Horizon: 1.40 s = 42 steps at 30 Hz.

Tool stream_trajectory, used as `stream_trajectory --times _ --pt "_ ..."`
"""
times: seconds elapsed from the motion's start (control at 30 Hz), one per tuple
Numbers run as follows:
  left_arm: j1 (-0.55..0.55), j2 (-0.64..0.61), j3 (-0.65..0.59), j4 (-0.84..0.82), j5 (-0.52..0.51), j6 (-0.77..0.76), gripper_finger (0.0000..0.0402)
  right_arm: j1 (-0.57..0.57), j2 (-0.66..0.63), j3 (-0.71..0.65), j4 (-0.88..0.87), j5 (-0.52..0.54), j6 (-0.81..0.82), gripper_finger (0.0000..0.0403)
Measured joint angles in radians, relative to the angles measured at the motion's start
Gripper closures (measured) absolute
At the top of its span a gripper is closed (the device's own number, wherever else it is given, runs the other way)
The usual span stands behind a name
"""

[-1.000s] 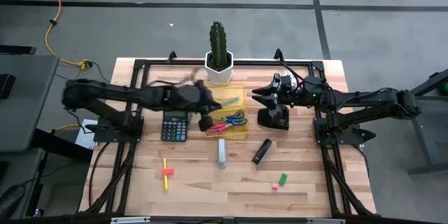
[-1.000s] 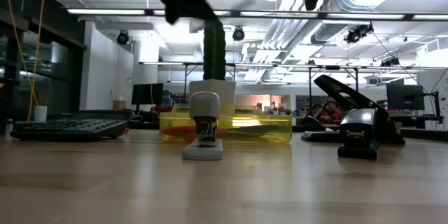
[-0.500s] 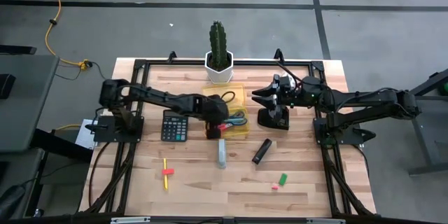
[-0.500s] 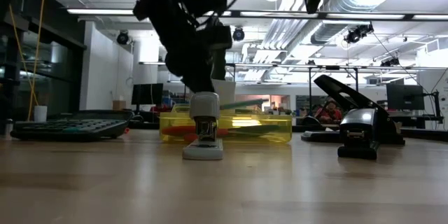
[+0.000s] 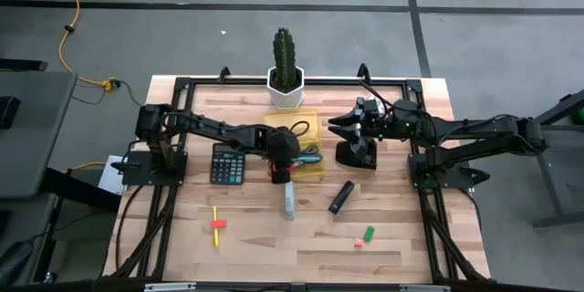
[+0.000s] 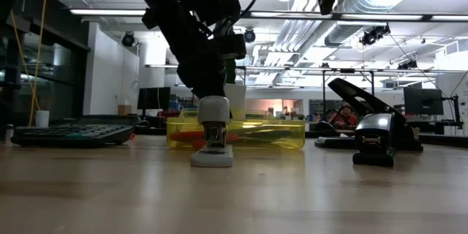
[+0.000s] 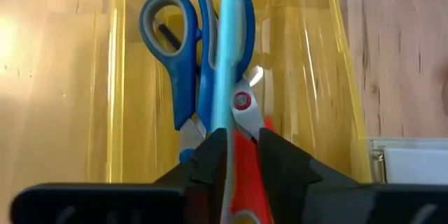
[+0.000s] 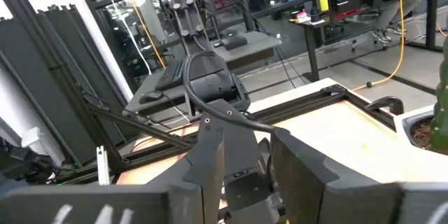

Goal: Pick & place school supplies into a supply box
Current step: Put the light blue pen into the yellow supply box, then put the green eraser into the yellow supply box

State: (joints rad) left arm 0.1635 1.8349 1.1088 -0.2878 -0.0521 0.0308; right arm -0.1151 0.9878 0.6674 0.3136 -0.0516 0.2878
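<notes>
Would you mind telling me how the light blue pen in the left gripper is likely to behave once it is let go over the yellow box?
The light blue pen looks straight and stiff, so it probably won't flop. It is thin and rounded, between the left gripper's opening fingers, so it may roll on release. It is above the blue-handled scissors in the yellow box, so it would likely settle on them.

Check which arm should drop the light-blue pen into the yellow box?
Left. Its gripper is opening around the pen, directly over the yellow box holding the scissors. The right gripper waits above the black stapler, holding nothing.
</notes>
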Motion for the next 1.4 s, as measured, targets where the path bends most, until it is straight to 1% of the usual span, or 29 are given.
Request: stream_trajectory --times 0.13,0.23,0.37,0.47,0.6,0.73,0.8,0.9,1.0,1.07,1.23,1.4 --pt "0.000 -0.001 0.000 -0.004 -0.001 -0.021 0.0281 0.000 0.000 0.000 -0.003 0.040 0.000 0.0293" --pt "0.002 -0.025 0.001 -0.026 -0.005 -0.027 0.0251 0.000 0.000 0.000 -0.003 0.059 0.000 0.0293" --pt "0.014 -0.114 0.013 -0.088 -0.031 -0.037 0.0221 0.000 0.000 0.000 -0.002 0.060 -0.014 0.0293" --pt "0.031 -0.226 0.014 -0.100 -0.053 -0.087 0.0208 0.000 0.000 0.000 -0.001 0.060 -0.027 0.0293" --pt "0.054 -0.408 0.015 -0.068 -0.077 -0.200 0.0203 0.000 0.000 0.000 -0.002 0.060 -0.047 0.0293" --pt "0.044 -0.585 0.000 0.044 -0.115 -0.285 0.0202 0.000 0.000 0.000 -0.001 0.059 -0.071 0.0293" --pt "0.018 -0.668 -0.038 0.149 -0.145 -0.319 0.0202 0.000 0.000 0.000 0.001 0.053 -0.069 0.0293" --pt "-0.035 -0.775 -0.112 0.252 -0.219 -0.343 0.0202 0.000 0.000 0.000 0.015 0.018 -0.069 0.0293" --pt "-0.094 -0.860 -0.173 0.303 -0.304 -0.342 0.0202 0.000 0.000 0.000 0.019 -0.001 -0.079 0.0293" --pt "-0.125 -0.903 -0.195 0.308 -0.322 -0.318 0.0202 0.000 0.000 0.000 0.020 -0.002 -0.086 0.0293" --pt "-0.162 -0.953 -0.199 0.291 -0.293 -0.167 0.0202 0.000 0.000 0.000 0.020 -0.002 -0.086 0.0293" --pt "-0.164 -0.986 -0.199 0.290 -0.224 -0.097 0.0202 0.000 0.000 0.000 0.020 -0.002 -0.082 0.0293"
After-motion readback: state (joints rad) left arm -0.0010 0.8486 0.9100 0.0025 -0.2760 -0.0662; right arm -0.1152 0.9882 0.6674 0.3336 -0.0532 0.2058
